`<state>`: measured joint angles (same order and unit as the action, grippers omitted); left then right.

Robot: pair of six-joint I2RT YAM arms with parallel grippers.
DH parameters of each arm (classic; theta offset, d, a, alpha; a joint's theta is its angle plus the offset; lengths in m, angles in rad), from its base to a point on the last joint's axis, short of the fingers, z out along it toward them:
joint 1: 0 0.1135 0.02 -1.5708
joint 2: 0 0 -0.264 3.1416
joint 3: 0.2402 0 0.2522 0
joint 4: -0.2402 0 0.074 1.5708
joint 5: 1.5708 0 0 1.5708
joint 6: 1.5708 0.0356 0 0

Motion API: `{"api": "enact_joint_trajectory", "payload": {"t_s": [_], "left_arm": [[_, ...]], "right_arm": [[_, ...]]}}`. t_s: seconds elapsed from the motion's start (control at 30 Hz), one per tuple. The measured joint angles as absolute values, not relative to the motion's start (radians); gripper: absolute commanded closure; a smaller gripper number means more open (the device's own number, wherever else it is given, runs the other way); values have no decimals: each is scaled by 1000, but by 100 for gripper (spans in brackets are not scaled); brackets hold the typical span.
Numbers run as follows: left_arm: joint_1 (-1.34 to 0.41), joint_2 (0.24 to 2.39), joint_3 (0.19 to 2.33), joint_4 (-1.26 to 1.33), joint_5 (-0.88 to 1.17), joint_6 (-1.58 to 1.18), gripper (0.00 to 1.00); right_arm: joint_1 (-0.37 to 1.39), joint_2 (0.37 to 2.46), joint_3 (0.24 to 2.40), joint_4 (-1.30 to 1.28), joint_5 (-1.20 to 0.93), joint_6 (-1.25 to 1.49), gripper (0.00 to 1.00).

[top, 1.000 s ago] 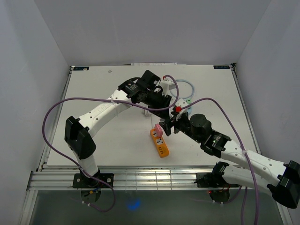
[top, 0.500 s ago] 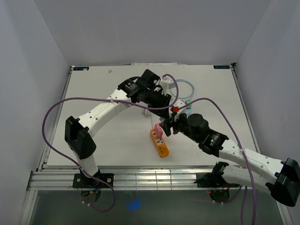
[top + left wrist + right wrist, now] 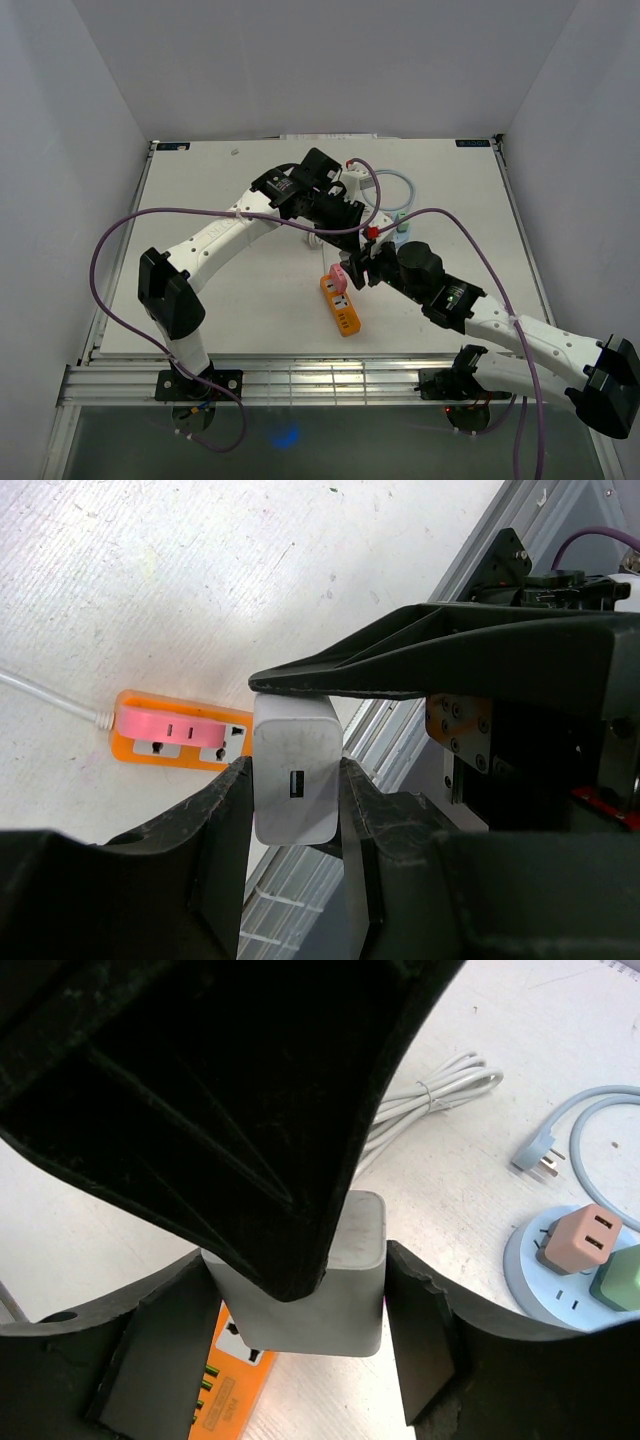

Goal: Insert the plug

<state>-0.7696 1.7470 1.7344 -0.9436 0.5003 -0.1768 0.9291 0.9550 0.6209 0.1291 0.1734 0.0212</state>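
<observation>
**Robotics laboratory test cell.** The workspace is enclosed on three sides by plain matte white panel walls [image 3: 300,60]. A flat white rectangular table board [image 3: 200,180] is bordered at its near edge by a slotted silver aluminium rail [image 3: 320,380]. Two white-and-black jointed robot arms, the left arm [image 3: 215,240] and the right arm [image 3: 520,335], are mounted on black base plates at that rail. Loose purple cables [image 3: 95,270] are looped from their joints. Small black labels [image 3: 172,146] are fixed at the board's far corners.
</observation>
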Motion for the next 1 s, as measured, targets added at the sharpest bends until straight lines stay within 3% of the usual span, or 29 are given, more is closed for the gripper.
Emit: {"api": "enact_joint_trajectory", "payload": {"t_s": [0.03, 0.27, 0.57, 1.0], "left_arm": [[-770, 1747, 1734, -944, 501, -177, 100], [-777, 1751, 1734, -942, 504, -177, 100], [-782, 1765, 1734, -944, 508, -181, 100], [-783, 1766, 1734, -945, 505, -181, 100]], "right_arm": [[929, 955, 621, 129, 174, 23, 24], [929, 956, 627, 131, 172, 33, 23], [929, 958, 628, 130, 175, 38, 58], [929, 953, 625, 130, 174, 47, 65]]}}
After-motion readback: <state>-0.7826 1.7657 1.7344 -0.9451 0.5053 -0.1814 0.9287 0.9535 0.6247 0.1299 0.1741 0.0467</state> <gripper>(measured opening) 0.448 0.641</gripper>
